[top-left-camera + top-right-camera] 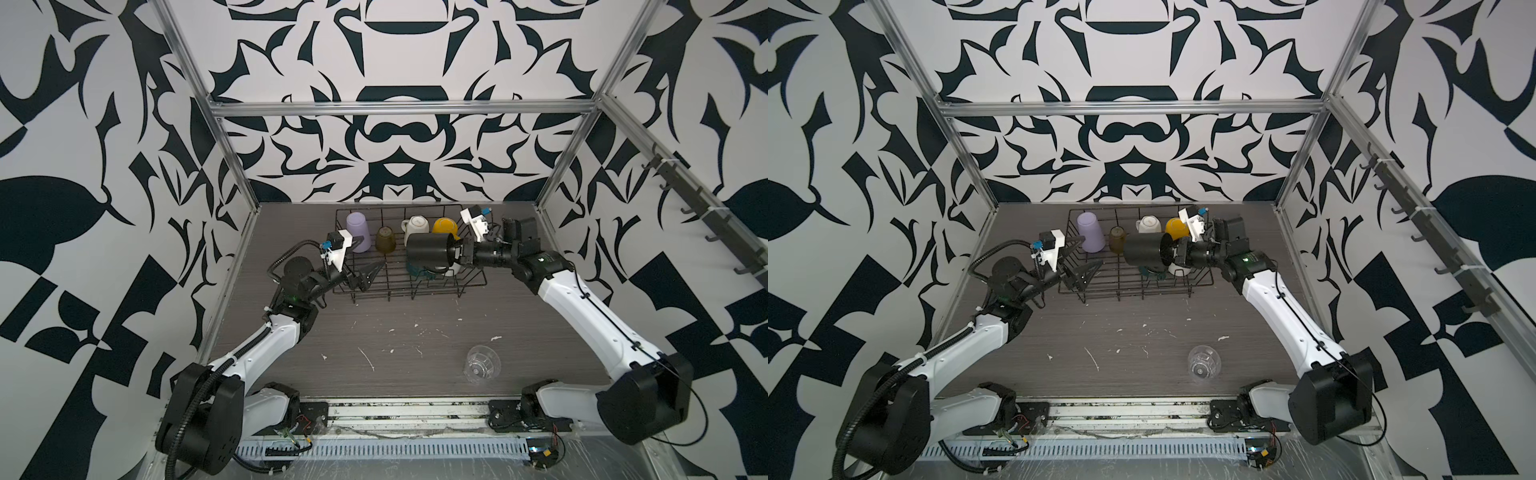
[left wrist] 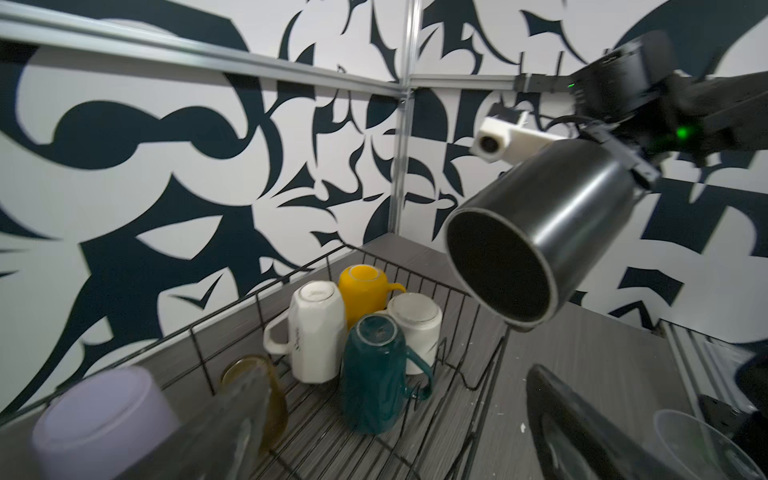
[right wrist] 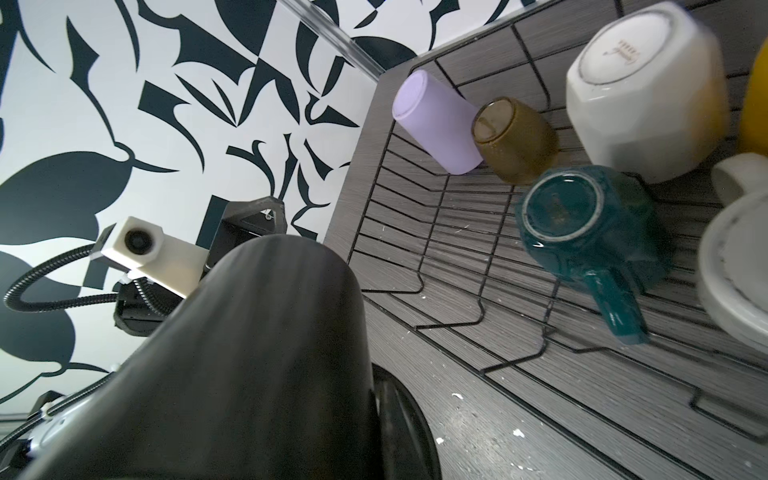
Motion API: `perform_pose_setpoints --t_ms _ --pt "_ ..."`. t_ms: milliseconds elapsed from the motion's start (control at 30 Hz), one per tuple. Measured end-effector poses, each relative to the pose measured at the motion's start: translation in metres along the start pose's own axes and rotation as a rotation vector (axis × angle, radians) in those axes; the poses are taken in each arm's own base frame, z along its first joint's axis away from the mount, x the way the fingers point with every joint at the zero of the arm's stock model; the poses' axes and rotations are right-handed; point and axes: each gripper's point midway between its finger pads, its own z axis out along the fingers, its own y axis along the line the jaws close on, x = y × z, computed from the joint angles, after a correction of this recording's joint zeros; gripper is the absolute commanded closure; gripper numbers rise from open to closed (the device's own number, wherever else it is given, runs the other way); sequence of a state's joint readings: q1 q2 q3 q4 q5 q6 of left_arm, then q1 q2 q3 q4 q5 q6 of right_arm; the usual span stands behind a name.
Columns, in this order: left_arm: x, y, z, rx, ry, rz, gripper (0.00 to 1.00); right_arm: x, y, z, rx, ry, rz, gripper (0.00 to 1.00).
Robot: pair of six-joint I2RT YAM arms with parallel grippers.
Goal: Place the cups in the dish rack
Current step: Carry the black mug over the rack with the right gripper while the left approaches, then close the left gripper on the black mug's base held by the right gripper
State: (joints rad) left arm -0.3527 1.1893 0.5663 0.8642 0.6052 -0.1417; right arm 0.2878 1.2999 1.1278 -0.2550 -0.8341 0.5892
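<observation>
The black wire dish rack stands at the back of the table. Upside down inside are a lilac tumbler, amber glass, cream faceted mug, yellow mug, teal mug and white mug. My right gripper is shut on the black mug, held on its side in the air over the rack's right half, mouth towards the left arm. My left gripper hangs open and empty at the rack's left end. A clear glass lies on the table, front right.
Patterned walls and aluminium frame posts close in the dark wood-grain table on three sides. A rail with hooks runs along the right wall. The arm bases and a cable duct line the front edge.
</observation>
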Motion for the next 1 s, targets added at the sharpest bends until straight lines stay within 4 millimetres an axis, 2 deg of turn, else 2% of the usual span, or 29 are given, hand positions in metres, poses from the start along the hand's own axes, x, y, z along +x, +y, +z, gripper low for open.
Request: perform_pose_setpoints --t_ms 133,300,533,733,1000 --pt "-0.01 -0.018 0.0 0.104 -0.034 0.03 0.01 -0.002 0.003 0.005 -0.038 0.012 -0.001 1.0" --pt "-0.012 -0.03 -0.001 0.18 -0.044 0.046 0.01 -0.003 0.012 0.009 -0.089 0.021 -0.023 1.0" --pt "-0.013 -0.038 -0.001 0.222 -0.048 0.053 0.01 0.004 0.033 0.026 -0.151 0.074 -0.063 1.0" --pt "-0.014 -0.038 -0.001 0.226 -0.051 0.045 0.01 0.02 0.051 0.044 -0.195 0.139 -0.092 1.0" --pt "-0.013 -0.046 -0.003 0.273 -0.042 0.043 0.01 0.036 0.058 0.059 -0.216 0.191 -0.101 1.0"
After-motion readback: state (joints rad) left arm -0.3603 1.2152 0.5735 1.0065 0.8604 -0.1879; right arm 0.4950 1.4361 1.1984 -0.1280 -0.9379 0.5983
